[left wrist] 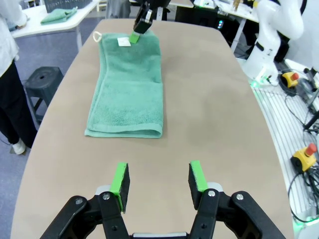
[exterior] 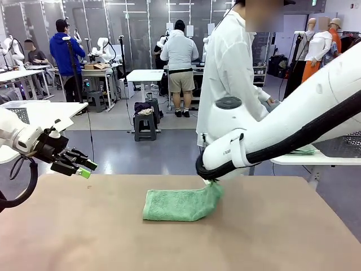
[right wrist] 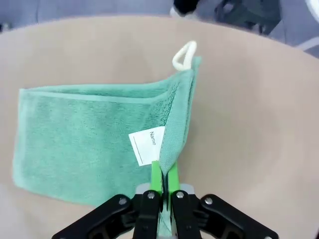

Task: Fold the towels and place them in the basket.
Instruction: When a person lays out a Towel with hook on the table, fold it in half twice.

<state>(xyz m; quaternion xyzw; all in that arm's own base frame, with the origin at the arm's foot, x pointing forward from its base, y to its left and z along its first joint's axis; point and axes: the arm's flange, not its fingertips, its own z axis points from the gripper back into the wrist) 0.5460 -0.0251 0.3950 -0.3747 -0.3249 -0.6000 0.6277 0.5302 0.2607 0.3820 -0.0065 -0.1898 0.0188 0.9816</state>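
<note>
Right jaws clench green towel (right wrist: 75, 129) by its "Name" label (right wrist: 147, 146); left jaws released.

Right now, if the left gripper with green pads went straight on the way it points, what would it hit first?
Probably the near folded end of the sea-green terry towel, lying ahead of the left gripper on the brown table. It tilts down slightly, so bare table might come first.

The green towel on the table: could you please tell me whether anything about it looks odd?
On the sea-green towel, only the end by the white label is off: the right gripper pinches that edge up into a ridge, so it does not lie flat. No damage shows.
</note>
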